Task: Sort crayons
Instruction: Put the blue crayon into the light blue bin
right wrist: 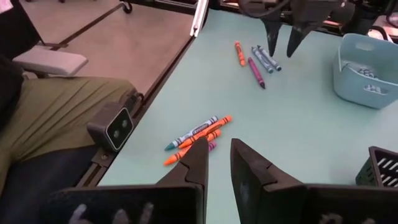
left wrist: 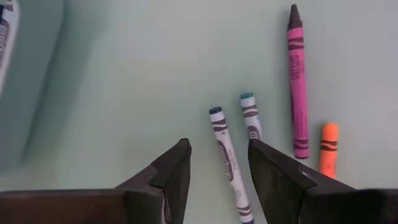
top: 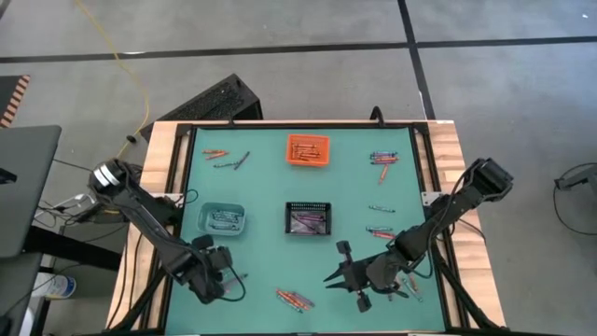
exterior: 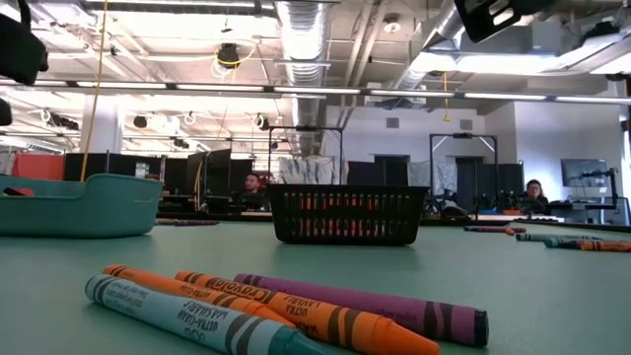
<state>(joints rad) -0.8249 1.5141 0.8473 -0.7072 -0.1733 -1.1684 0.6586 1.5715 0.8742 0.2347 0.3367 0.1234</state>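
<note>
My left gripper (left wrist: 219, 171) hangs with jaws apart over a grey crayon (left wrist: 228, 154); I'd centre, drop straight, avoid its neighbour; right gripper (right wrist: 216, 163) empty, slightly apart

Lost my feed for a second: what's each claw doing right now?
Left claw: open, empty, poised over a blue-tipped crayon.
Right claw: open with a narrow gap, empty, raised to the right of the crayon cluster.

Black bin (exterior: 347, 215) contents indistinct
</note>
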